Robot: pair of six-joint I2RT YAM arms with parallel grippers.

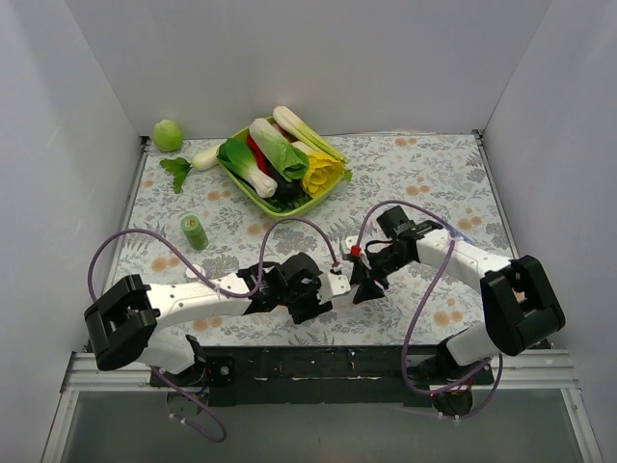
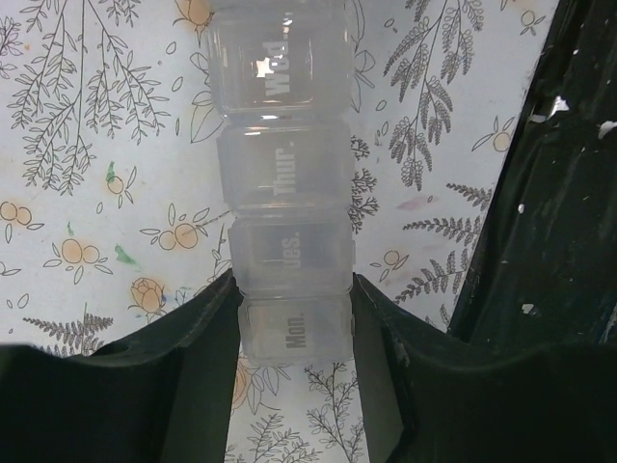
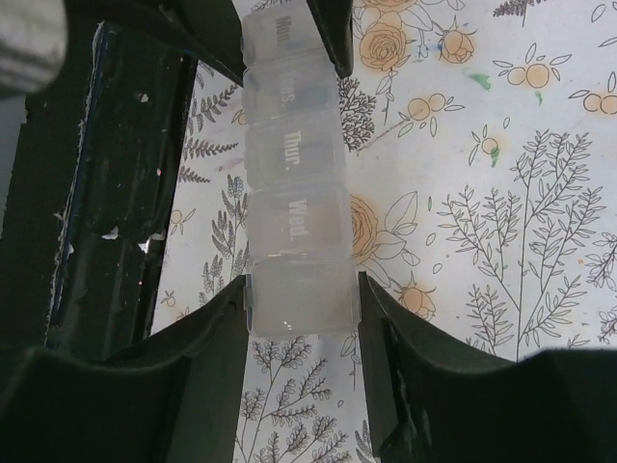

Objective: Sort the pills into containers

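Note:
The clear pill-organiser strip (image 1: 341,281) hangs just above the flowered cloth between my two grippers. My left gripper (image 1: 329,287) is shut on its "Mon." end; in the left wrist view the strip (image 2: 285,183) runs away from the gripper (image 2: 294,328) through "Tues.", "Thur." and "Wed.". My right gripper (image 1: 364,277) is shut on the opposite, unlabelled end compartment; in the right wrist view the strip (image 3: 293,174) reaches from the gripper (image 3: 301,304) up to the left fingers (image 3: 333,34). All lids look closed. No pills show in any view.
A green tray (image 1: 239,180) of toy vegetables stands at the back centre. A green ball (image 1: 168,134) and a white radish (image 1: 199,158) lie at the back left. A small green bottle (image 1: 195,231) stands at the left. The table's black front rail (image 1: 318,365) lies close below the grippers.

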